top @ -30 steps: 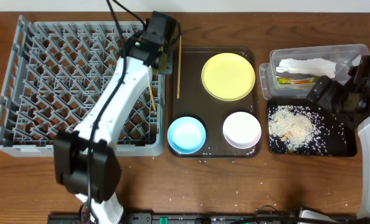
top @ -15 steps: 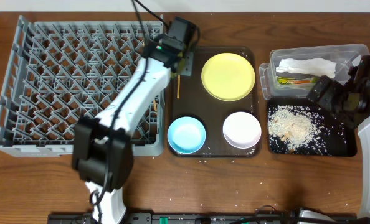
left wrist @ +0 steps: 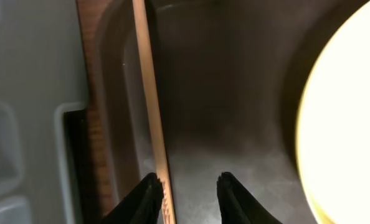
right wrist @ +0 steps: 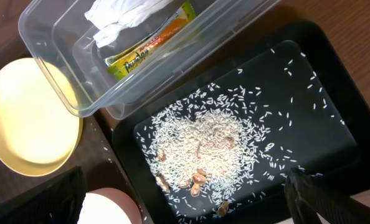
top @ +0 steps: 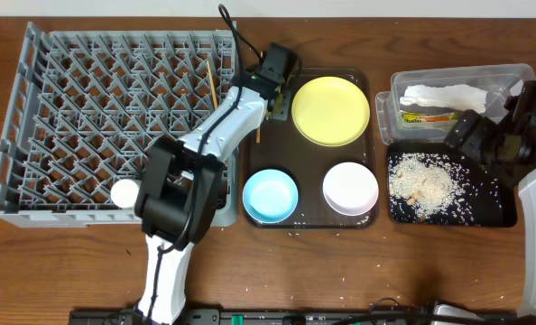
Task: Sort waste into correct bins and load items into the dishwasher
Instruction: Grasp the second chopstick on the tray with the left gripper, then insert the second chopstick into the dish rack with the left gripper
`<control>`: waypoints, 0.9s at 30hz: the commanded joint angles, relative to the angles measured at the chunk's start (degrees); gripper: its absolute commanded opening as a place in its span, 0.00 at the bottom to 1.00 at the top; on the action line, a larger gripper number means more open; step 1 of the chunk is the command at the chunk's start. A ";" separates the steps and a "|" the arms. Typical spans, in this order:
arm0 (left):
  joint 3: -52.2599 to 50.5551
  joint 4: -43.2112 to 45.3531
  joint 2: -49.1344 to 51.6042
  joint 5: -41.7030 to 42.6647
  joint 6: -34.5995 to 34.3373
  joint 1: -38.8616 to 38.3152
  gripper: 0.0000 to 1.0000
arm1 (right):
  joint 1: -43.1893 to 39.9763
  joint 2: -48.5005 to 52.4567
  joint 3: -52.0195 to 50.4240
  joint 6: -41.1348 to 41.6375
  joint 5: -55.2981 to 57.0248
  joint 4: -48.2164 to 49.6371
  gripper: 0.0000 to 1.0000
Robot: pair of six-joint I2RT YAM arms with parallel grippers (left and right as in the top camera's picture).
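My left gripper (top: pixel 270 101) is open, low over the left edge of the brown serving tray (top: pixel 309 217). In the left wrist view a wooden chopstick (left wrist: pixel 149 93) runs between its fingers (left wrist: pixel 149 194), right beside the left one, with the gripper (left wrist: pixel 188 190) not closed on it. The other chopstick (top: pixel 211 86) lies in the grey dish rack (top: pixel 69 135). The yellow plate (top: pixel 331 110), blue bowl (top: pixel 270 195) and white bowl (top: pixel 350 188) sit on the brown tray. My right gripper (top: pixel 475 135) is wide open and empty above the black tray (top: pixel 494 212).
The clear tub (top: pixel 512 77) holds the white napkin (top: pixel 448 93) and the green-and-yellow sachet (top: pixel 428 116). Rice and food scraps (top: pixel 421 183) lie in the black tray, also in the right wrist view (right wrist: pixel 203 137). Loose grains dot the black tray.
My left arm has swung right from the rack to the brown tray's left edge, over the second chopstick. One chopstick stays in the rack. The right arm has not moved.
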 commanded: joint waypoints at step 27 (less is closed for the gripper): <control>0.61 -2.10 -1.88 -1.14 -1.86 -0.92 0.08 | -0.52 -0.37 0.50 0.70 -0.22 -0.04 0.99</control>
